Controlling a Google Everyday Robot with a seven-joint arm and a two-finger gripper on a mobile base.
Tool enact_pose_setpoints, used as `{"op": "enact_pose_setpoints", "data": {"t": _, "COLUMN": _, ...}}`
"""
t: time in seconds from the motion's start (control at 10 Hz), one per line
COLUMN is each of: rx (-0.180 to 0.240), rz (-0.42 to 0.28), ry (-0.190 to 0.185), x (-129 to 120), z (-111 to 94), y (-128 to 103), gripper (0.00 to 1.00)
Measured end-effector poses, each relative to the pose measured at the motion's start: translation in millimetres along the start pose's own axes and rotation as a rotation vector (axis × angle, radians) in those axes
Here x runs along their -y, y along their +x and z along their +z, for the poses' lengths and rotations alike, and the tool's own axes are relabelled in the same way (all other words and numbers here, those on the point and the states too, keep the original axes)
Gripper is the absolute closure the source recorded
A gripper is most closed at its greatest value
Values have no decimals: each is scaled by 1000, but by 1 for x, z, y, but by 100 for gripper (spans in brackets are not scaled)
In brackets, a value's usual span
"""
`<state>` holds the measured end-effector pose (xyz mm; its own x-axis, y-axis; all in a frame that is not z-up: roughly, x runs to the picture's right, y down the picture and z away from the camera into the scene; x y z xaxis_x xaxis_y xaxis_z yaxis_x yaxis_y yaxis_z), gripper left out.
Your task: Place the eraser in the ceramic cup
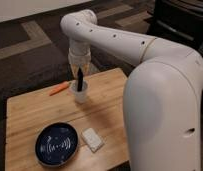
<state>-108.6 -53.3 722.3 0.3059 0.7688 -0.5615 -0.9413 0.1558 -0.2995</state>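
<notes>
Eraser [80, 79] in claw [80, 80] over ceramic cup [80, 93]

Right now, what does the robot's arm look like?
The arm is fat, smooth and white, made of rounded tube pieces with tiny dark dots along it. A thin tan ring marks one joint. The gripper at its tip, above the small white ceramic cup, is pale.

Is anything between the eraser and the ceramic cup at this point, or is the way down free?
Nothing visible blocks it. The gripper hangs directly above the ceramic cup, with the eraser pointing down into the cup's mouth. The orange marker lies off to one side on the table.
</notes>
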Motion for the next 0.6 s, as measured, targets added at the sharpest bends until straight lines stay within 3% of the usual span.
{"op": "enact_pose_setpoints", "data": {"t": 0.2, "rx": -29, "rz": -32, "ry": -28, "x": -1, "z": 20, "y": 1, "gripper": 100}}
{"op": "enact_pose_setpoints", "data": {"t": 0.3, "rx": -28, "rz": -31, "ry": -30, "x": -1, "z": 19, "y": 1, "gripper": 98}}
{"op": "enact_pose_setpoints", "data": {"t": 0.6, "rx": -28, "rz": -32, "ry": -30, "x": -1, "z": 19, "y": 1, "gripper": 61}}
